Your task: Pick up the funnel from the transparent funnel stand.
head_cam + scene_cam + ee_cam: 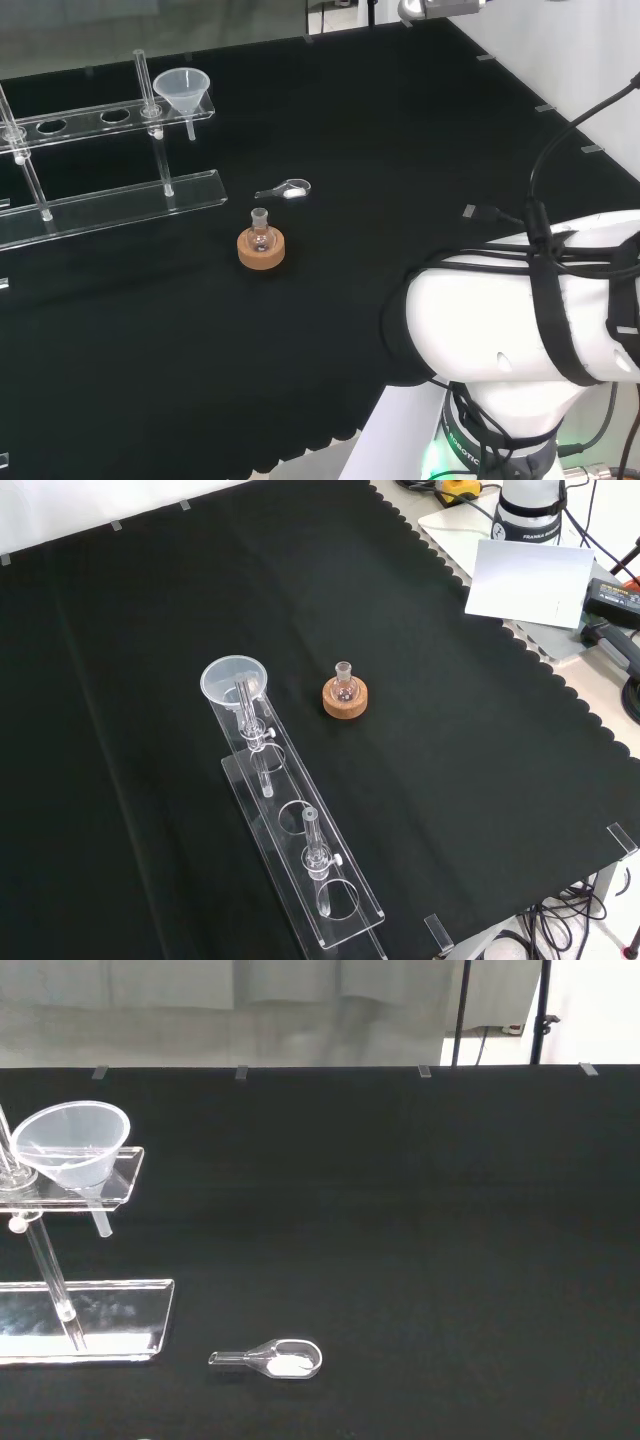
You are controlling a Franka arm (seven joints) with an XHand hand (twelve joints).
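Head view is showing the funnel (182,90) sitting upright in the end hole of the transparent funnel stand (110,195), with its wide mouth above the upper plate and its stem hanging down below that plate. Taking the stand as the landmark, the funnel is occupying its right end in this view, and in the front view the funnel (234,681) is resting at the far end of the stand (300,850). Some of the other holes of the upper plate are standing open in a row beside it. A small glass spoon (285,189) with some white powder in its bowl is lying on the black cloth (400,180) near the funnel end of the stand, apart from it. A little round flask (260,232) is standing upright in a cork ring (261,250) near the spoon, also apart from the stand. In the wrist view the funnel (70,1145), the stand (85,1320) and the spoon (272,1359) are lying ahead of the camera. About the hand, I cannot tell how far it is open or whether it is holding anything.
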